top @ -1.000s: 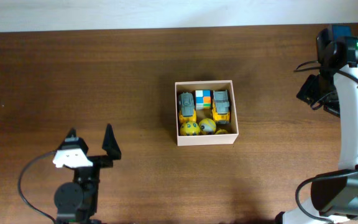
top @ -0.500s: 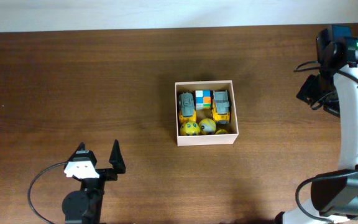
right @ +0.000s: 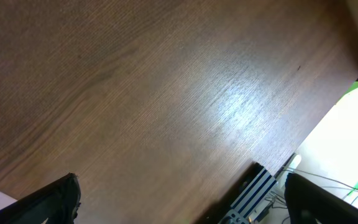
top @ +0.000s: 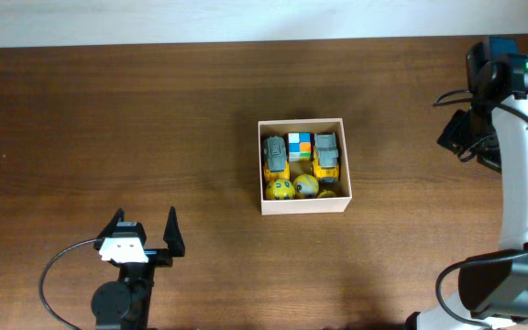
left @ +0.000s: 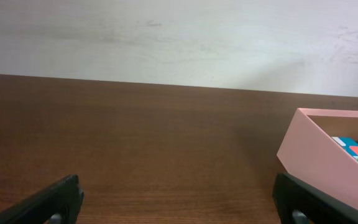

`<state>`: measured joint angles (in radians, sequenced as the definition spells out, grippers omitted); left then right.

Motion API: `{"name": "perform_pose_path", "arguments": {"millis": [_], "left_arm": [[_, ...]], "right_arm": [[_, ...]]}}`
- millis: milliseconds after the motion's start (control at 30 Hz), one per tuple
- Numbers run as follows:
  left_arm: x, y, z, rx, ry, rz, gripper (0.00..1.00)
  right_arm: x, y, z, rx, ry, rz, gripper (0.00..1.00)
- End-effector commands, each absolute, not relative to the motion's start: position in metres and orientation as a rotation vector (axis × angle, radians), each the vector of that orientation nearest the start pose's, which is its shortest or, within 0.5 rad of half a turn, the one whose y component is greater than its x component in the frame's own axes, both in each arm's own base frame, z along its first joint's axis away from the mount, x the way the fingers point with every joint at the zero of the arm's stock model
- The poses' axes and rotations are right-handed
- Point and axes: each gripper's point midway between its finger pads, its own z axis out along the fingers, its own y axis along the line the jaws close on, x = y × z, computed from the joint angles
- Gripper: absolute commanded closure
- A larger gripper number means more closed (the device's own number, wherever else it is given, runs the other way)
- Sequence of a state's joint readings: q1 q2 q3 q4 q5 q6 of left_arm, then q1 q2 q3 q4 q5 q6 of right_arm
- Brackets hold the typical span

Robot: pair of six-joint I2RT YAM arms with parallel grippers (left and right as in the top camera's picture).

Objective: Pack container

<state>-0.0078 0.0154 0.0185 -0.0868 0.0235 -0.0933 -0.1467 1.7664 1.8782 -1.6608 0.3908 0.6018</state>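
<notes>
The container (top: 302, 207) is a square pale pink box with a tan inside at the table's middle. It holds two yellow-and-grey toy trucks (top: 276, 157), a coloured cube (top: 300, 145) and yellow balls (top: 292, 188). My left gripper (top: 143, 231) is open and empty near the front left, well apart from the box. In the left wrist view (left: 179, 210) the container's wall (left: 325, 160) shows at the right with the cube (left: 353, 150) inside. My right gripper (top: 459, 136) is open and empty at the far right edge; its wrist view (right: 185, 208) shows mostly bare table.
The brown wooden table (top: 154, 119) spreads around the box. A pale wall (left: 179, 37) stands behind it. The table's edge, a blue-striped part (right: 252, 191) and cables lie at the lower right of the right wrist view.
My left gripper has moved toward the front edge and a little to the right, still open. The right arm and the box have not moved.
</notes>
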Motion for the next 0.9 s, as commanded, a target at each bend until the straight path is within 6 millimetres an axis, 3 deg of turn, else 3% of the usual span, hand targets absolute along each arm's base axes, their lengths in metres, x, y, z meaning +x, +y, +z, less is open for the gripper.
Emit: {"name": "perform_pose_path", "arguments": {"millis": [0,733,867], "left_arm": [[0.245,-0.007,0.157,-0.030,1.651,-0.089,0.01],[0.245,-0.007,0.157,-0.030,1.651,-0.089,0.01],[0.245,-0.007,0.157,-0.030,1.651,-0.089,0.01]], "right_arm": [[0.300,-0.113,0.229,1.112,2.754,-0.570,0.01],[0.300,-0.113,0.229,1.112,2.754,-0.570,0.01],[0.296,-0.105,0.243,1.077,2.716,-0.542,0.01]]}}
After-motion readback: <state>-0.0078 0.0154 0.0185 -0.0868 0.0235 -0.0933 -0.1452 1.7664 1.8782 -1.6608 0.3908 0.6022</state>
